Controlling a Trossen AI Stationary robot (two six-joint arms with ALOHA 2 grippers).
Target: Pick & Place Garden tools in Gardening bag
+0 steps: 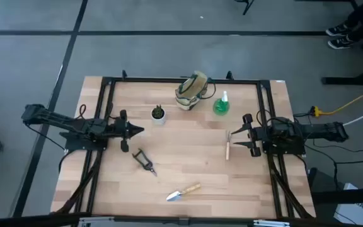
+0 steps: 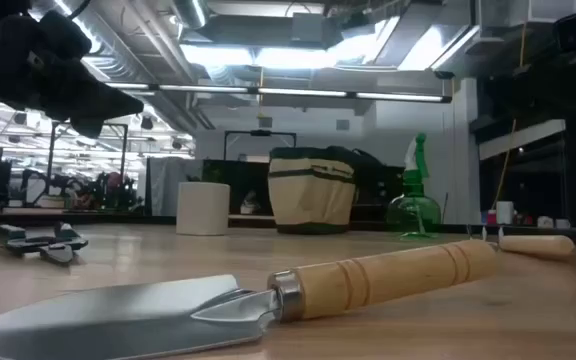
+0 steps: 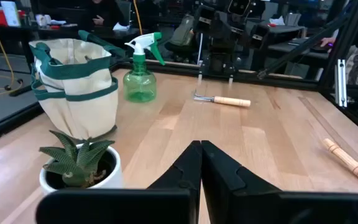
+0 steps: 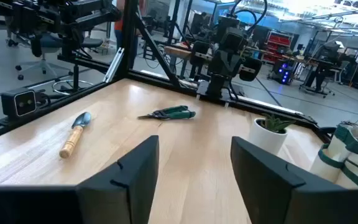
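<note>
The tan gardening bag (image 1: 191,90) with green trim stands at the table's far middle; it also shows in the left wrist view (image 3: 73,81). The green spray bottle (image 1: 222,104) stands right of it. The stick tool (image 1: 228,147) lies at the right, just in front of my right gripper (image 1: 235,136), which is open and empty. The green shears (image 1: 145,161) lie left of centre. The trowel (image 1: 183,192) lies near the front edge. My left gripper (image 1: 138,130) is shut and empty, above the table's left.
A small white pot (image 1: 158,115) with a green plant stands left of the bag, close to my left gripper. A black frame (image 1: 181,80) runs along the table's far and side edges. Bare wood lies in the table's middle.
</note>
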